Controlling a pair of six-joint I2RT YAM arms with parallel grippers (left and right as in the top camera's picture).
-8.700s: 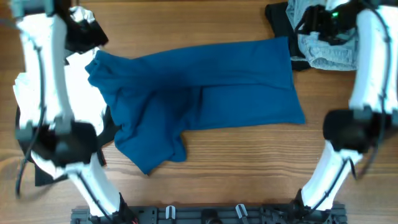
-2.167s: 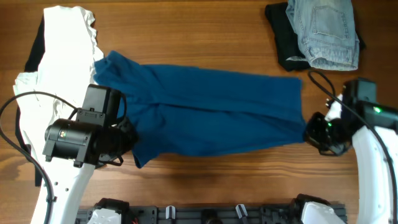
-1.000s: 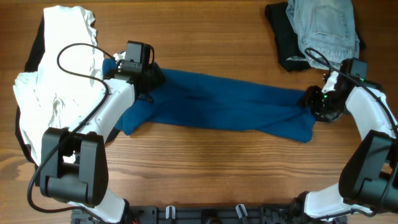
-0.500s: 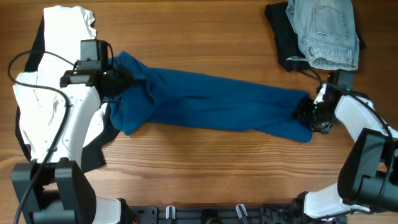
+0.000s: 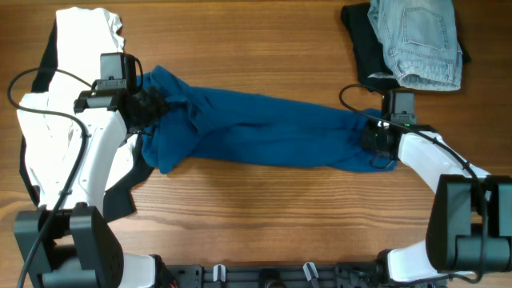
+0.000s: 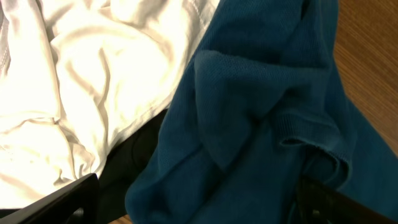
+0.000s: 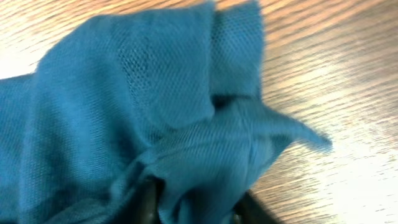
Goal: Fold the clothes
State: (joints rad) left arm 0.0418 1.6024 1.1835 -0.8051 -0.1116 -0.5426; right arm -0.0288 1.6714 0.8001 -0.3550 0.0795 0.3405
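The blue shirt lay stretched across the counter between both pincers. The right pincer pinched its bunched end, jaws narrow. The left pincer stood wide over the other end, the white garment just beside it on its outer side.

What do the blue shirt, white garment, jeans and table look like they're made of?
The blue shirt looks like matte knit, perhaps cotton: fine looped texture in the right wrist view. The white garment seems thin smooth cloth with soft creases; fibre unclear. The jeans are faded light-blue denim with a stitched pocket. The table is wood or wood-look laminate: grain lines, slight sheen.
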